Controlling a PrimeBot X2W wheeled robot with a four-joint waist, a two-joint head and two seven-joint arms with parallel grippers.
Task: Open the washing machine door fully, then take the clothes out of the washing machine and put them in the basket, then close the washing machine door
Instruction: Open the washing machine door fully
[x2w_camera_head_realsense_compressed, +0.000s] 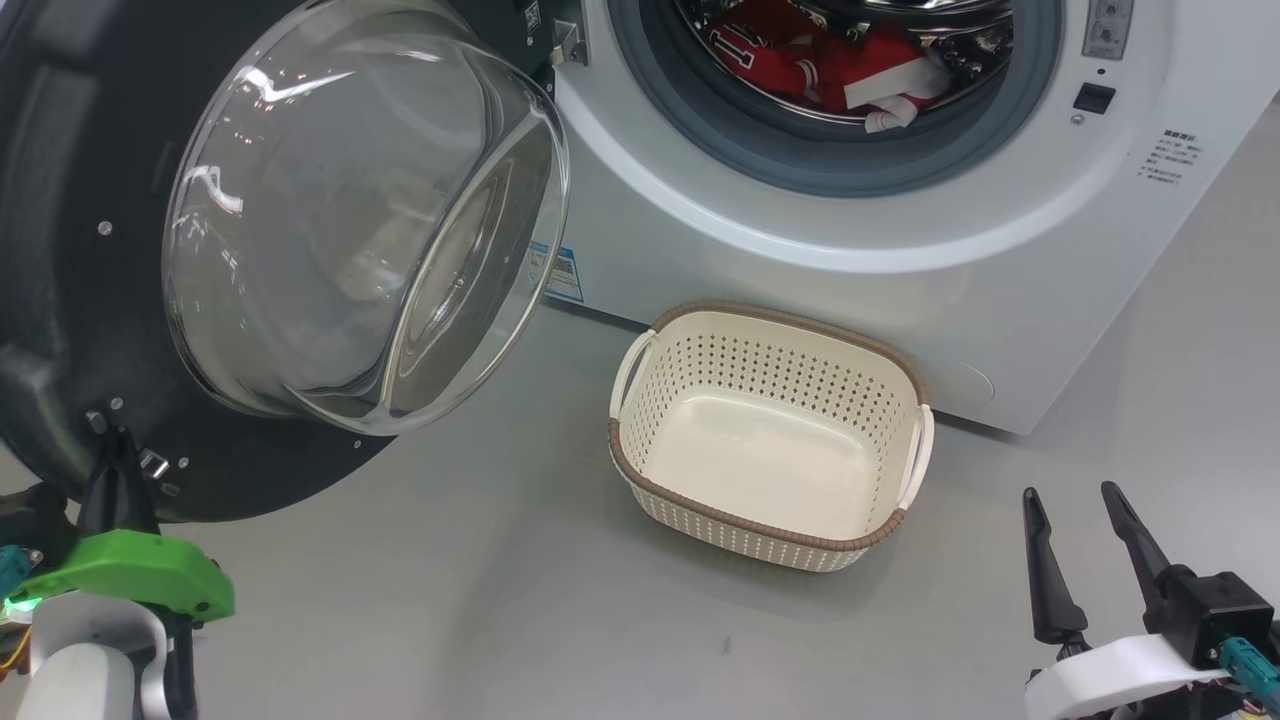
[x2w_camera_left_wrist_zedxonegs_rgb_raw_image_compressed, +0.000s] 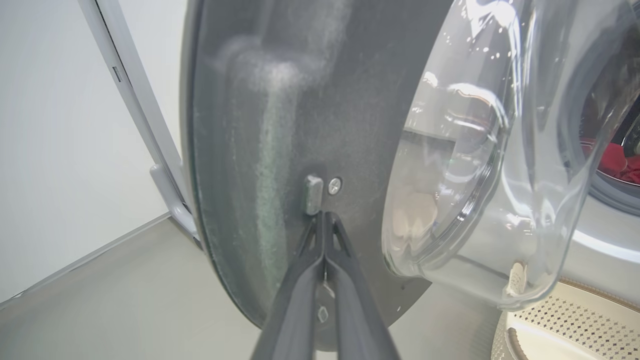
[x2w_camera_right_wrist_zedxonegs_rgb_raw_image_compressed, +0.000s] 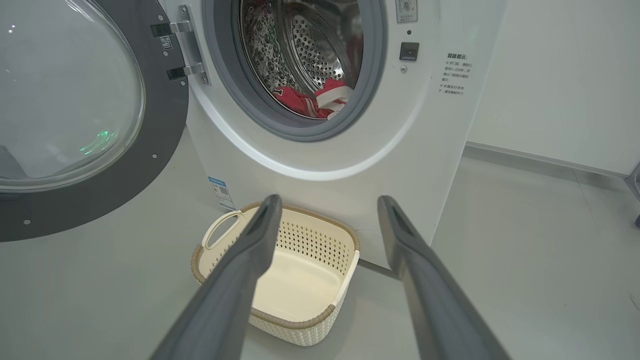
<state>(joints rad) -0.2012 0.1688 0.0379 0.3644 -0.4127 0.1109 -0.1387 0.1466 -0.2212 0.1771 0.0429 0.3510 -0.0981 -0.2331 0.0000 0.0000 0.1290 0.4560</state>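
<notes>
now the left hand (x2w_camera_left_wrist_zedxonegs_rgb_raw_image_compressed: 324, 222), fingers pinched together, presses the washing machine door (x2w_camera_left_wrist_zedxonegs_rgb_raw_image_compressed: 280, 125) beside its latch (x2w_camera_left_wrist_zedxonegs_rgb_raw_image_compressed: 313, 192). push steadily left without slipping; the right hand (x2w_camera_head_realsense_compressed: 1070, 495) sits spread wide.

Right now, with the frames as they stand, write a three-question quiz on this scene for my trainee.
1. True or false: the basket holds the clothes.
2. The right gripper is: A open, B shut on the clothes, C shut on the basket.
3. What are the left gripper's shut tips up against?
Key: 1 false, the clothes lie in the drum; 2 A; 3 the washing machine door, its inner face.
</notes>
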